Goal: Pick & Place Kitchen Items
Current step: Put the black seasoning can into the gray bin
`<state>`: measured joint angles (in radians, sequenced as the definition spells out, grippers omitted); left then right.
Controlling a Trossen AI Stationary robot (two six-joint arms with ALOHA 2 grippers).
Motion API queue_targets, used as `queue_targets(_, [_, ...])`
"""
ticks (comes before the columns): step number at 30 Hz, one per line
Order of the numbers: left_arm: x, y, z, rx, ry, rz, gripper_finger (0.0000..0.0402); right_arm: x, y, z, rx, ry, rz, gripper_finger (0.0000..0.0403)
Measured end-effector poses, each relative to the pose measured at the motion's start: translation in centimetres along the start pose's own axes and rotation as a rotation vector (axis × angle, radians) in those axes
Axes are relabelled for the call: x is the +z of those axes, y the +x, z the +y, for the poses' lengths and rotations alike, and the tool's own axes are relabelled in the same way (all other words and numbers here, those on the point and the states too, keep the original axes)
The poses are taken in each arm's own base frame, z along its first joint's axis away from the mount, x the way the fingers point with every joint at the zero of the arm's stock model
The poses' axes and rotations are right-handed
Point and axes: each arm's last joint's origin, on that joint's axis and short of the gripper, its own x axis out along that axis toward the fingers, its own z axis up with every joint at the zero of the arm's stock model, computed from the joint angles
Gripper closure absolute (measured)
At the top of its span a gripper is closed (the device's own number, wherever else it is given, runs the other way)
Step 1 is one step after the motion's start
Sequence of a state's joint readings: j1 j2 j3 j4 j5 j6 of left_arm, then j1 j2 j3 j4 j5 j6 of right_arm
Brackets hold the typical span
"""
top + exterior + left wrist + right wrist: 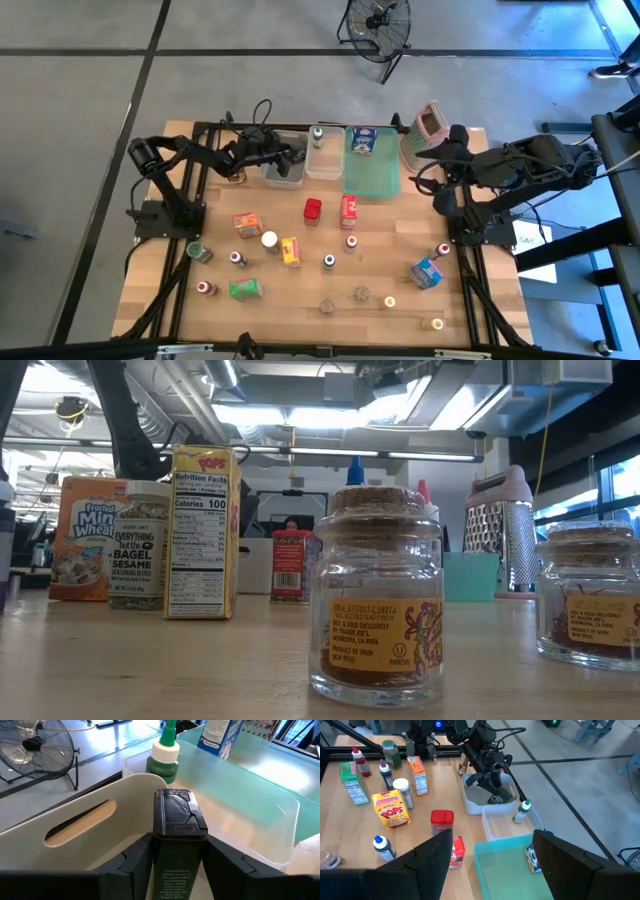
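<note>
the left gripper (177, 862) has its two fingers (132, 862) set either side of a black-capped spice tin (179, 827), close against its sides; whether they grip it or have just let go i cannot tell. the tin stands upright over the grey tub (283, 172), at the far left of the row of bins. behind the fingers the left arm reaches low and nearly flat from its base at the table's left edge, wrist tipped down into the tub.

the right gripper (490, 855) is open and empty, jaws wide, hanging above the near corner of the green tray (512, 870). its arm is folded back by the right edge and seems to be waiting.

as for progress, little looks done. a green bottle (163, 757) stands in the clear tub (322, 158) and a blue carton (362, 143) in the tray; the tin would make three. most items are out on the wood: a red tin (313, 208), a pops box (291, 251), an orange box (246, 223), a green box (244, 289), a blue box (427, 272), several small bottles and the cork-topped jars (385, 595) near the front edge. i judge the sorting to be in its early part.
</note>
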<state>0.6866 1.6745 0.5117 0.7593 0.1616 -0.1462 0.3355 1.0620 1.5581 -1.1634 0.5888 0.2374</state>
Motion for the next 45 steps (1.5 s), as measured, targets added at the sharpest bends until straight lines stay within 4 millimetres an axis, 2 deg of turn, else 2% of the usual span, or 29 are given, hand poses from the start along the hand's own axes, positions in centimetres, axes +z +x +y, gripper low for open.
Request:
queue_targets(20, [-0.1,0.0,-0.4,-0.024,0.007,0.010,0.0242,0.3,0.6,0.5,-0.001,-0.033,-0.005,0.0124])
queue_targets(34, [0.0,0.1,-0.8,-0.040,0.014,-0.003,0.0170,0.4,0.7,0.2,-0.015,-0.029,-0.001,0.0124])
queue_targets(45, [0.6,-0.1,-1.4,-0.043,0.036,-0.046,0.0166,0.4,1.1,0.3,-0.001,-0.032,0.015,0.0124])
